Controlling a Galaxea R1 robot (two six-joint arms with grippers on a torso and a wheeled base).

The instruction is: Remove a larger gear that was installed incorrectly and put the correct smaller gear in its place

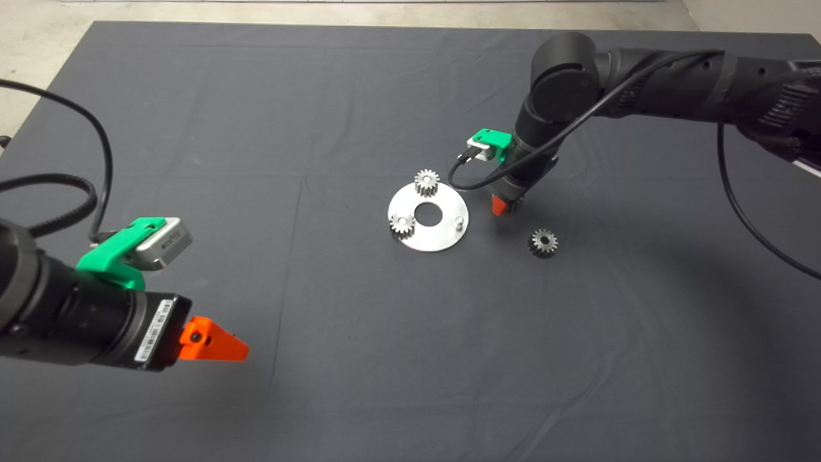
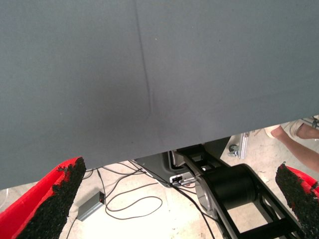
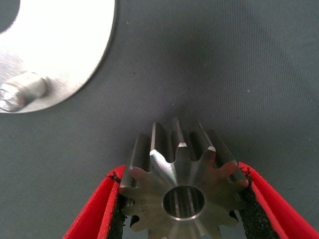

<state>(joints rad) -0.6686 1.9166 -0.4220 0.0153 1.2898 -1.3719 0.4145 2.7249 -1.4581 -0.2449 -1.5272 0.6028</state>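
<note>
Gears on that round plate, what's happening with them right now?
The right gripper is shut on the larger gear, just off the edge of the round metal plate. One pin on the plate is bare, while two light silver gears sit on it. The smaller gear lies on the mat beside the plate, not yet picked up. The left gripper waits open at the lower left.
</note>
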